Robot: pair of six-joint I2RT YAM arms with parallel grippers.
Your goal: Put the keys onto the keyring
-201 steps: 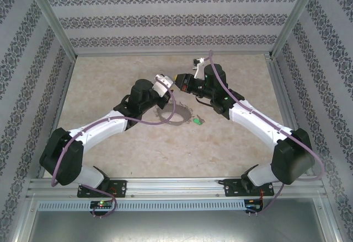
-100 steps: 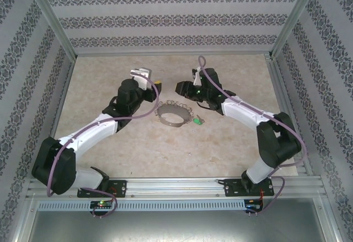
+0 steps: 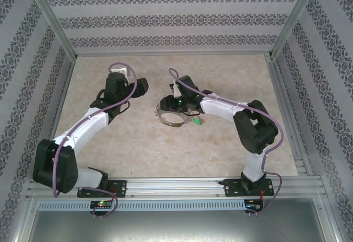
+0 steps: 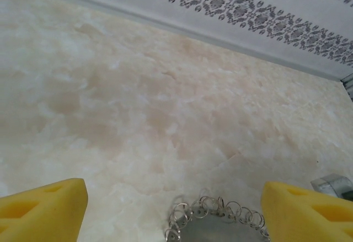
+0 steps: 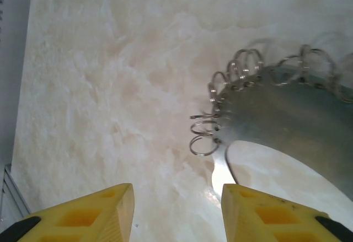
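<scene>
Bright, even, diffuse light falls throughout, and shadows on the table [image 3: 165, 148] are faint and soft. Just ahead of the right gripper [image 5: 175, 214], the keyring [image 5: 287, 109] carries a dull sheen, its farthest loops smeared (ghosted, doubled outlines). The pads of the left gripper [image 4: 174, 211] look soft and out of focus.

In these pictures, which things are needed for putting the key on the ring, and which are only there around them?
Belong to the job:
- keyring
- green key, lying beside the ring
- left gripper, open
- right gripper, open

Only surroundings:
- table
- patterned walls
- metal rail at the near edge
</scene>
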